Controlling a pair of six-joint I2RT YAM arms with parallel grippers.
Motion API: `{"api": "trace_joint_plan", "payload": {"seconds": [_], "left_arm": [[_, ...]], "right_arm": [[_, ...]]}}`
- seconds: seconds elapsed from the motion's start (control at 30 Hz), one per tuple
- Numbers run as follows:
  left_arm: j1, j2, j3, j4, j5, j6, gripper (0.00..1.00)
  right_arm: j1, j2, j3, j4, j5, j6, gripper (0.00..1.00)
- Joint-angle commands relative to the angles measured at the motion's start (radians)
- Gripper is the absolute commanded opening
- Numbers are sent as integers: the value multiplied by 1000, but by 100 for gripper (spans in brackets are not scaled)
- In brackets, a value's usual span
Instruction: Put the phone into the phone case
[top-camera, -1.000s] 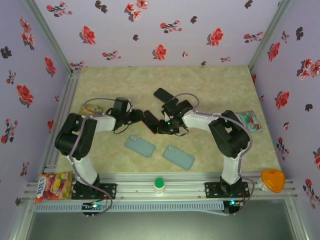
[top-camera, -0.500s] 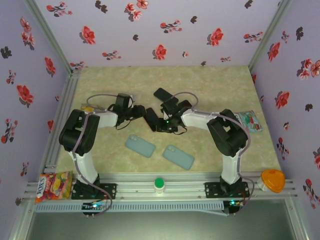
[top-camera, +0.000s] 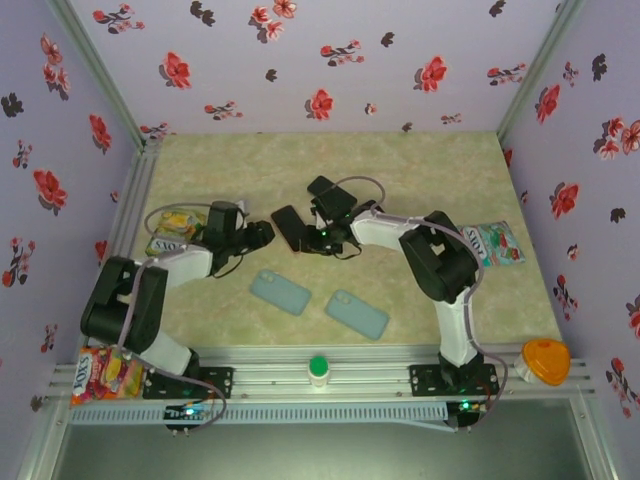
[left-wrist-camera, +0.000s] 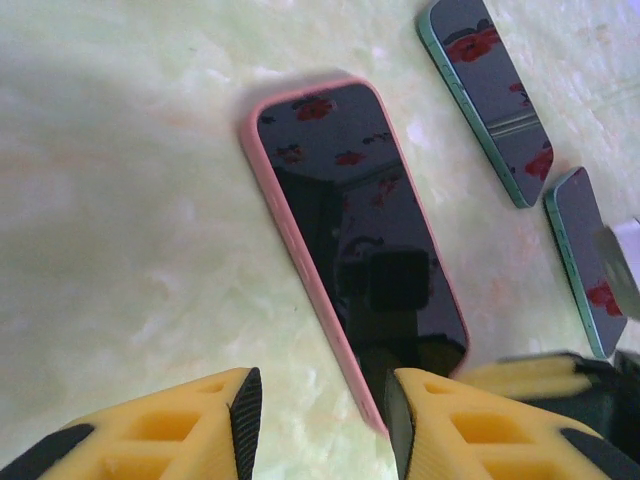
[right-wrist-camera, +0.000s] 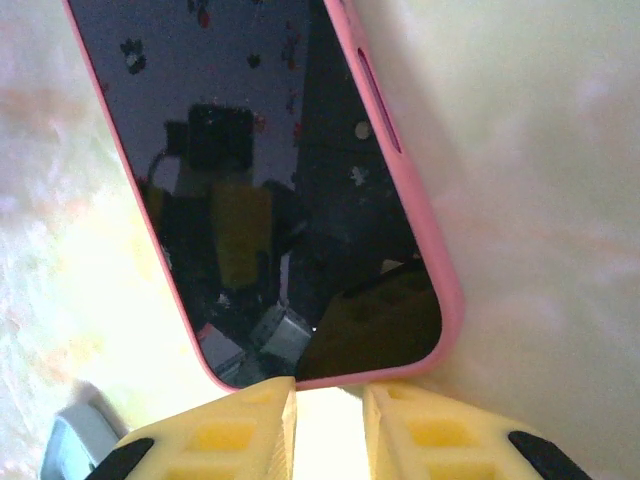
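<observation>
The left arm (top-camera: 130, 300) and right arm (top-camera: 440, 265) have black joints and white tubes. They stand on black base plates (top-camera: 185, 383) at the bottom of the overhead frame, each with a green light (top-camera: 190, 410). Thin grey cables (top-camera: 357, 181) trail along them. The left gripper (left-wrist-camera: 322, 400) and right gripper (right-wrist-camera: 330, 400) have yellow fingers (left-wrist-camera: 180, 430) with hollow cut-outs.

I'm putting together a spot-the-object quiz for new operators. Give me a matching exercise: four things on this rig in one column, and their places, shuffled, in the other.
Things
1. pink-rimmed phone
2. green knob
3. orange dome
4. teal packet

Places
A. at the right end of the front rail
B. lying flat in the middle of the table
C. at the right edge of the table
D. at the middle of the front rail

Pairs: 1-B, 2-D, 3-A, 4-C
</observation>
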Motion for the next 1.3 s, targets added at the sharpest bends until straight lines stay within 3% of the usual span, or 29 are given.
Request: {"api": "trace_joint_plan", "payload": {"seconds": [0.0,0.43,0.77,0.97,1.27], "left_arm": [[17,-82,-36,-64,-34,3,42],[46,-303,-115,-215,-64,-1,43],[60,-342,-120,-266,-79,14,44],[60,-298,-104,-240,-76,11,44],[40,-188,-52,-221,-24,59,44]], "right_arm": [[8,51,59,25,-19,18,26],[14,232,313,19,-86,36,26],[28,325,471,-6,-117,35,27],[31,217,323,59,-109,38,28],[-13,-121,-10,52,-10,-16,33]]}}
